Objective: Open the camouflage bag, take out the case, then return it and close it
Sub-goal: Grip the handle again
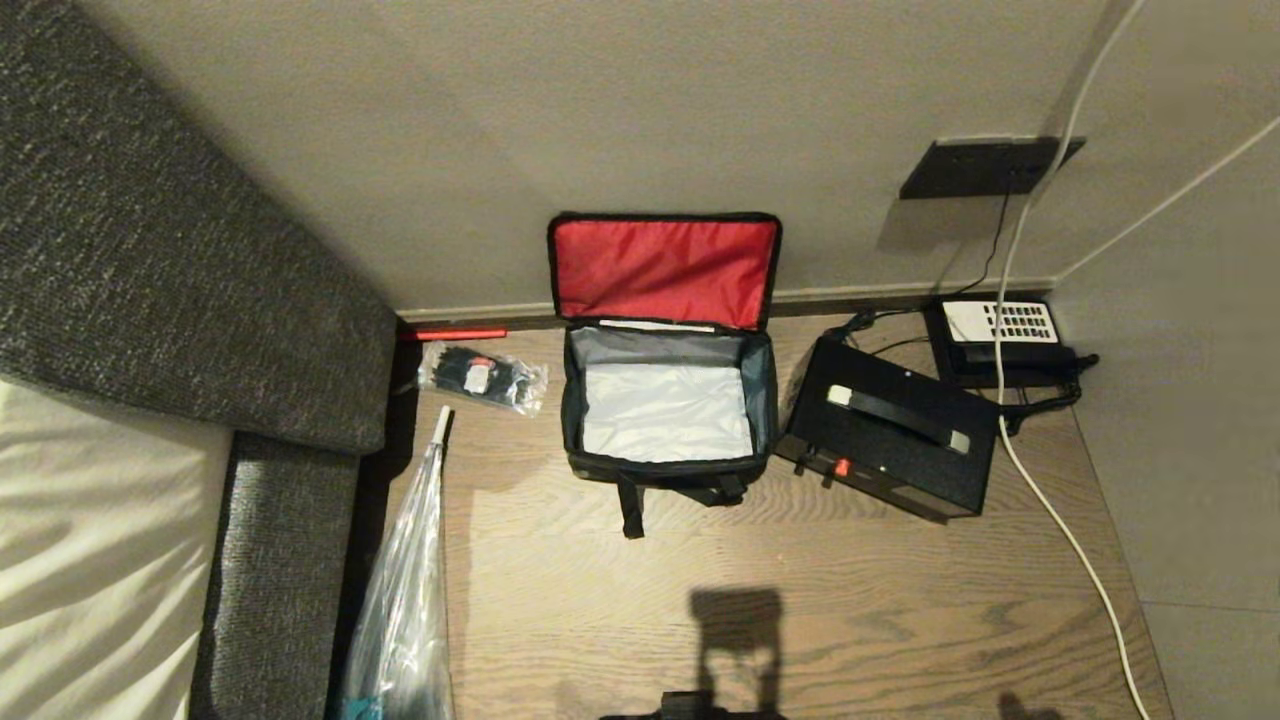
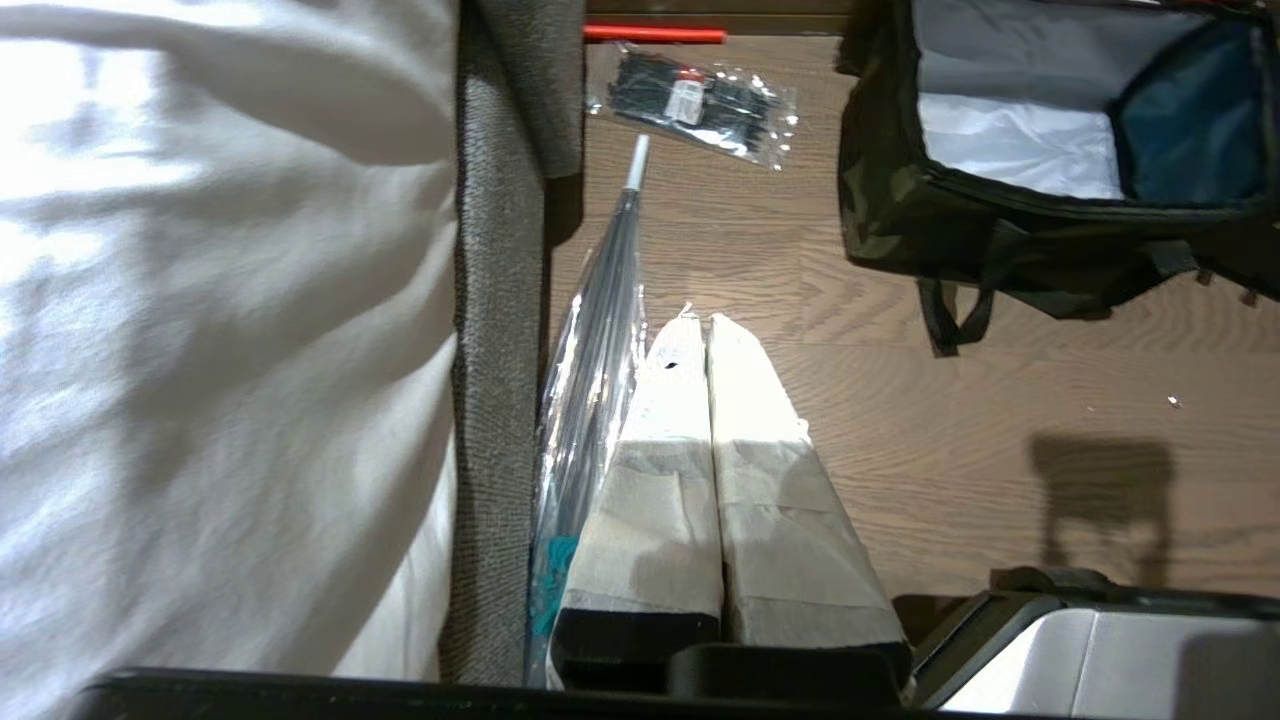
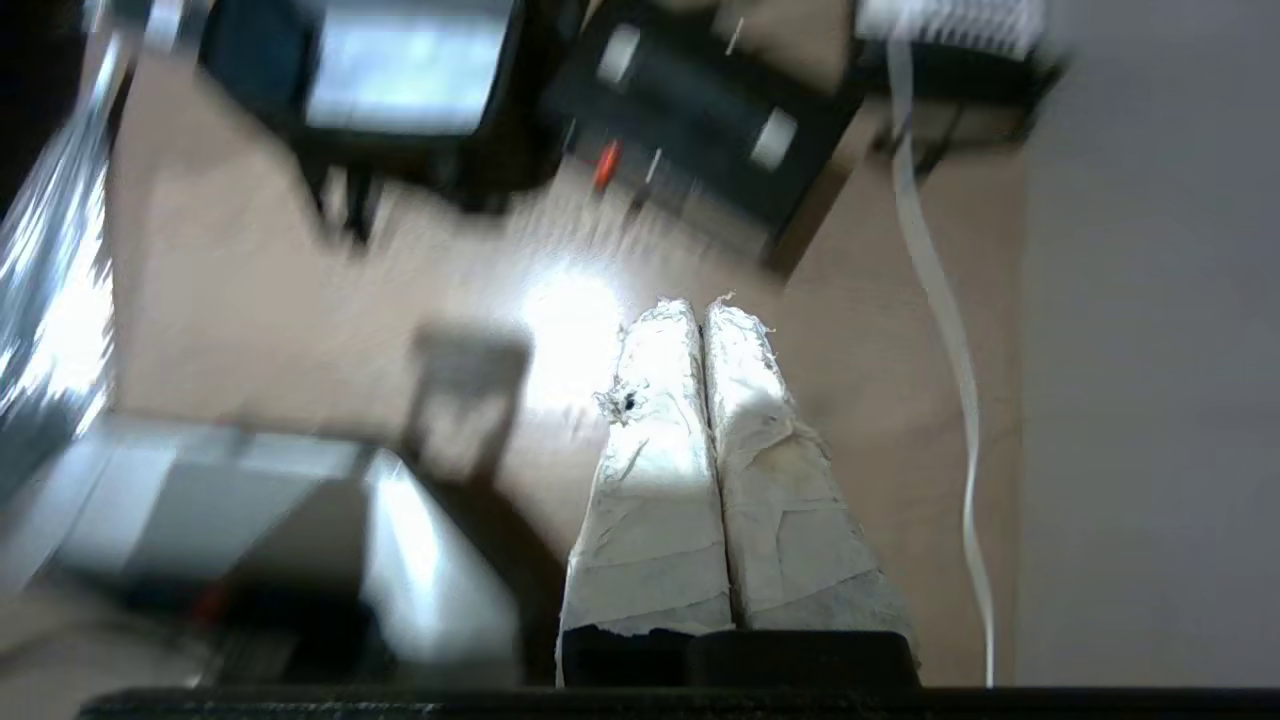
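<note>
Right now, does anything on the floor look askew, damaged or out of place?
The case is out of the bag, lying askew beside it, cornerwise to the wall. The bag stands open and empty, its red lid leaning on the wall. A white cable trails across the floor past the case. No spill or damage shows.

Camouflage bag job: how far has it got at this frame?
Done: the bag is open, red lid against the wall, its inside empty, and the case lies on the floor to its right. In hand: nothing; the right gripper and left gripper are both shut and empty, short of both. Left: return the case and close the bag.
</note>
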Robot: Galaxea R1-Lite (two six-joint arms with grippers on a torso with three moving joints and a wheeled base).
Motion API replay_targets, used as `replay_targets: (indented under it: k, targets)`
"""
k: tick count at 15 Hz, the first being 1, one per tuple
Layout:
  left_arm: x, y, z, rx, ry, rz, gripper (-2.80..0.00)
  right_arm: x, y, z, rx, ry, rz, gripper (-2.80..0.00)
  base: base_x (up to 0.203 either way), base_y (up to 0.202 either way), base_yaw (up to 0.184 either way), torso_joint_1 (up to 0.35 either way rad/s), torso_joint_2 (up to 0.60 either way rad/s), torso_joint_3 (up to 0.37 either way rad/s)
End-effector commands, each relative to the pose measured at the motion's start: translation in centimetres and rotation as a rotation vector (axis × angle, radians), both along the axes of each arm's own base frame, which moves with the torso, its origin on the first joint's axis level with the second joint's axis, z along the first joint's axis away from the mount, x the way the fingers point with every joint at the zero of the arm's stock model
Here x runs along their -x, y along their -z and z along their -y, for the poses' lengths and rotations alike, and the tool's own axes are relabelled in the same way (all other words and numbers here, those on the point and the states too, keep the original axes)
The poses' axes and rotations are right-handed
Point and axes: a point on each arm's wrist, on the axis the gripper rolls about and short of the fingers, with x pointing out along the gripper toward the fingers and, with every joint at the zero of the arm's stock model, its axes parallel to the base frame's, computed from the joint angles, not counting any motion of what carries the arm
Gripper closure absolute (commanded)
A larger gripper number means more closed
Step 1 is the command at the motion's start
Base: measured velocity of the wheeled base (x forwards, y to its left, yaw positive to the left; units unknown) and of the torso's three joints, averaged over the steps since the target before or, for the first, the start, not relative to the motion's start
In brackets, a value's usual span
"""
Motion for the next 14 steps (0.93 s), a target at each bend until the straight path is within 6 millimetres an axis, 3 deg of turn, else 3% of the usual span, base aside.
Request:
replay_targets:
  k: [1,3,5,8,11,12,14]
  targets:
    - [0.0,0.1,0.0,0.001,-0.001,-0.002,0.0,-1.9,-2.5,0.0,0.0,-0.021,-0.15,0.0,0.0,0.0,0.0,0.0,0.0,0.0]
    - [0.0,0.0,0.0,0.001,-0.001,-0.001,0.0,-7.3,-4.3,0.0,0.011,-0.022,-0.393,0.0,0.0,0.0,0.0,0.0,0.0,0.0]
    - [0.0,0.0,0.0,0.001,-0.001,-0.001,0.0,-14.1,-4.5,-0.1,0.034,-0.012,-0.624,0.0,0.0,0.0,0.0,0.0,0.0,0.0]
    - [0.0,0.0,0.0,0.001,-0.001,-0.001,0.0,-24.2,-2.3,-0.6,0.089,-0.016,-0.784,0.0,0.0,0.0,0.0,0.0,0.0,0.0]
    - [0.0,0.0,0.0,0.0,-0.001,-0.001,0.0,-32.5,1.1,-1.4,0.158,-0.027,-0.736,0.0,0.0,0.0,0.0,0.0,0.0,0.0]
    - [0.0,0.0,0.0,0.001,-0.001,-0.001,0.0,-34.7,2.3,-1.6,0.176,-0.017,-0.706,-2.8,0.0,0.0,0.0,0.0,0.0,0.0]
    - [0.0,0.0,0.0,0.001,-0.001,-0.001,0.0,-38.1,4.3,-2.0,0.197,0.001,-0.635,-2.8,0.0,0.0,0.0,0.0,0.0,0.0]
